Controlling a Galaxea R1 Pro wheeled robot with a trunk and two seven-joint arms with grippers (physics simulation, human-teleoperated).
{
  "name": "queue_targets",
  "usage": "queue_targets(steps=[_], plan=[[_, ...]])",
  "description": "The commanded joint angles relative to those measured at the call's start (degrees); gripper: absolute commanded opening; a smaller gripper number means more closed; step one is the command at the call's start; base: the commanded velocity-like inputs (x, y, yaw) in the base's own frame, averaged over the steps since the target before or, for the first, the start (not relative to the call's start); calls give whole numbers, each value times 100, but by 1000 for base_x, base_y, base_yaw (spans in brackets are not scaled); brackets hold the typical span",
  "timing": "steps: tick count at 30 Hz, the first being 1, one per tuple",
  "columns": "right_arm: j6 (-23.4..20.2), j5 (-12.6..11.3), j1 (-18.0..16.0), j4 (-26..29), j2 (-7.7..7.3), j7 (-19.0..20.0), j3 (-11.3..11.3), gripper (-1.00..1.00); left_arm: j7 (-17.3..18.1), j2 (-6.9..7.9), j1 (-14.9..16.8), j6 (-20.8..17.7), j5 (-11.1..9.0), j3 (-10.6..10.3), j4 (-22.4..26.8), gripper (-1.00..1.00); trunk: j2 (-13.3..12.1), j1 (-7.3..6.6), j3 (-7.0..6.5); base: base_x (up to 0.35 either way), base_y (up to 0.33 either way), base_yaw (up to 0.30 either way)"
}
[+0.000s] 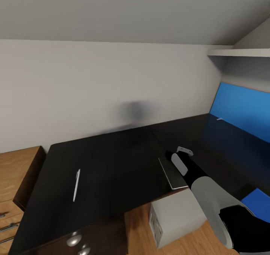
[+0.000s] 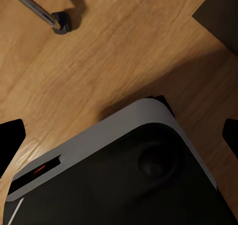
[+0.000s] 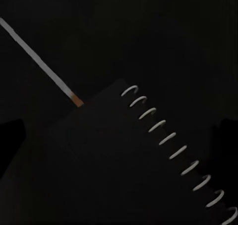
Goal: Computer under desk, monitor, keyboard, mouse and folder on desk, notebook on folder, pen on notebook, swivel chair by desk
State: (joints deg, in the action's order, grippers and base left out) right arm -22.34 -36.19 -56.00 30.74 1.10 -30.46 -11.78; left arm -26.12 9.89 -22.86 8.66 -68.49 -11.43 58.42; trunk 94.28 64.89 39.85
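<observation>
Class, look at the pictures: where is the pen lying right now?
In the head view, the pen lies flat on the black desk, toward its left side, above the silver drawer knobs.

right arm (image 1: 210, 195) reaches forward and up from the lower right, forearm white, wrist black. right gripper (image 1: 179, 158) at its far end, finger state unclear. left gripper fingers (image 2: 11, 144) spread wide apart, pointing down.

No text, label, brand or number can be read on anything in these views.
</observation>
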Motion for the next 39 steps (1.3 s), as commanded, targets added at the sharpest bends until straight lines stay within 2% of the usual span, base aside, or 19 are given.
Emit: queue_targets(steps=[1, 23, 39], plan=[[-33, -134, 1, -7, -3, -65, -17, 100, -20, 7, 0, 48, -58, -25, 9, 100, 2, -1, 6, -128, 0, 0], [-33, -134, 1, -7, 20, -65, -17, 100, -9, -8, 8, 47, -53, -39, -98, 100, 2, -1, 6, -79, 0, 0], [-15, -124, 1, 2, 0, -64, -17, 100, -16, -13, 32, 40, -47, -61, -144, 100, 2, -1, 6, -14, 0, 0]])
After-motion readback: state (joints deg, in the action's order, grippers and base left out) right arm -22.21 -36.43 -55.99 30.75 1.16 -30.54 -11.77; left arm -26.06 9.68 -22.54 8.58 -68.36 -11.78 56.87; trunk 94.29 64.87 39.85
